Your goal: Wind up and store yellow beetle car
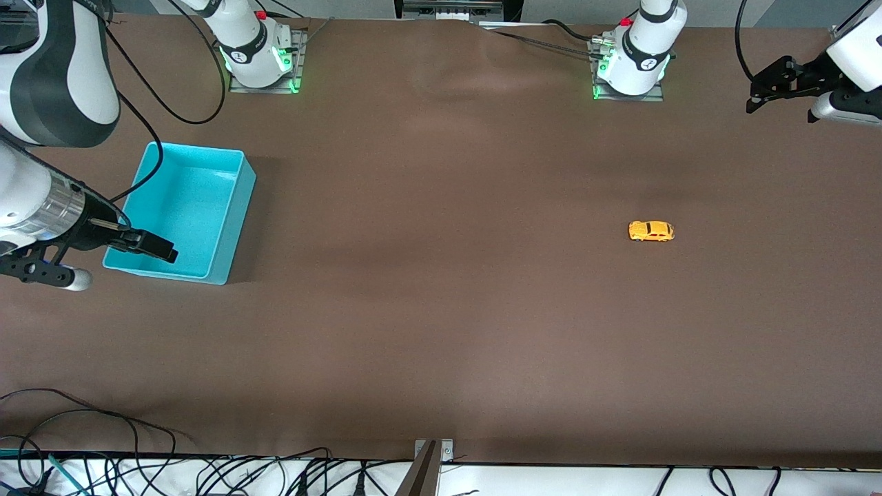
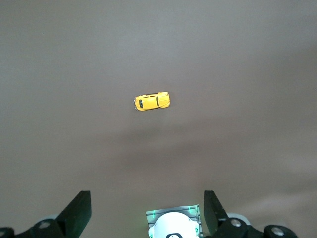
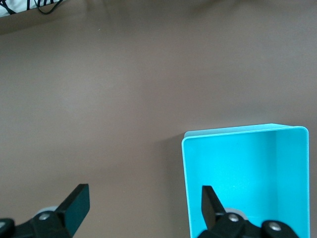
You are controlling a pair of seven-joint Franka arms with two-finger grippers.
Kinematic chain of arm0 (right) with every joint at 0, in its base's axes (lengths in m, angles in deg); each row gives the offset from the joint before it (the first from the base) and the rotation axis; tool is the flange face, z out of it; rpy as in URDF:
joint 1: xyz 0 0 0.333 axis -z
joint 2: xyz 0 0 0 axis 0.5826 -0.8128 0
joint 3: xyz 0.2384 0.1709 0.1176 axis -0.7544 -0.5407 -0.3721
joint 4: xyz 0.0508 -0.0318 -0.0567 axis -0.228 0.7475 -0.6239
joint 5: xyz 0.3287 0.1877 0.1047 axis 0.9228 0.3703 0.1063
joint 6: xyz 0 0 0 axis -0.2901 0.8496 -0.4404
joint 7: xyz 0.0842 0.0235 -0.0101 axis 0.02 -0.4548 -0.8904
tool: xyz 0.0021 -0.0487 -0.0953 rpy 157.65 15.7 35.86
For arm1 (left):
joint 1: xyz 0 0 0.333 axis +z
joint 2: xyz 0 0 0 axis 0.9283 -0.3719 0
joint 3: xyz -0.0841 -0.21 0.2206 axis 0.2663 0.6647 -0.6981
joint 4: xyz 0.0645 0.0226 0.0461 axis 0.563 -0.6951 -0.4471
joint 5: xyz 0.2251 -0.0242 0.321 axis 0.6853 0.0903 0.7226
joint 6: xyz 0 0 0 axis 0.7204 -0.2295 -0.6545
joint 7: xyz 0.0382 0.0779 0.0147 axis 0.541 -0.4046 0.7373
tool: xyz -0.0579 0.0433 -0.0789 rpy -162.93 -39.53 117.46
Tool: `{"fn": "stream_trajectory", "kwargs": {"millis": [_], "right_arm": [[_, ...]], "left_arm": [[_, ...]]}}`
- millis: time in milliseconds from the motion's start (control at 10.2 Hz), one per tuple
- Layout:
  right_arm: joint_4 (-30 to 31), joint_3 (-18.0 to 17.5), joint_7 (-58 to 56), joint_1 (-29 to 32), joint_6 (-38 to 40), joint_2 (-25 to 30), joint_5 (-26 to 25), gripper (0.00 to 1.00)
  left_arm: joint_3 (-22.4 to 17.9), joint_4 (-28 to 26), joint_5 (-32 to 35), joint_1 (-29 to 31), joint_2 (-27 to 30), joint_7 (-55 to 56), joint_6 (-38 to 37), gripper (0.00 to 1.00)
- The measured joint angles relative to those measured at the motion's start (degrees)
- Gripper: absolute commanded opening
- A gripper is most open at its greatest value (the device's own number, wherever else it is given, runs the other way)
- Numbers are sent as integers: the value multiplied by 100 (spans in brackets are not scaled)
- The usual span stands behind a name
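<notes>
My left gripper (image 2: 146, 214) hangs with fingers (image 2: 79, 210) spread and empty, high over the left arm's end of the surface (image 1: 441, 310). My right gripper (image 3: 142, 208), fingers also spread, hovers at the turquoise bin (image 1: 189, 210). The yellow beetle car (image 1: 651, 231) sits alone toward the left arm's end, well apart from the bin.

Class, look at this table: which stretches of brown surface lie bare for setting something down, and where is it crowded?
The widest bare stretch lies between the turquoise bin and the yellow beetle car. Another runs from both toward the front camera's table edge. It is crowded only at the bin, where the open right pincer hangs. The open left pincer waits off at its end.
</notes>
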Motion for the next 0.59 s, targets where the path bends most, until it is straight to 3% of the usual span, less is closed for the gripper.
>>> {"fn": "stream_trajectory", "kwargs": {"millis": [590], "right_arm": [[-18, 78, -1, 4, 64, 1, 0, 100]], "left_arm": [[29, 0, 0, -1, -48, 0, 212, 100]]}}
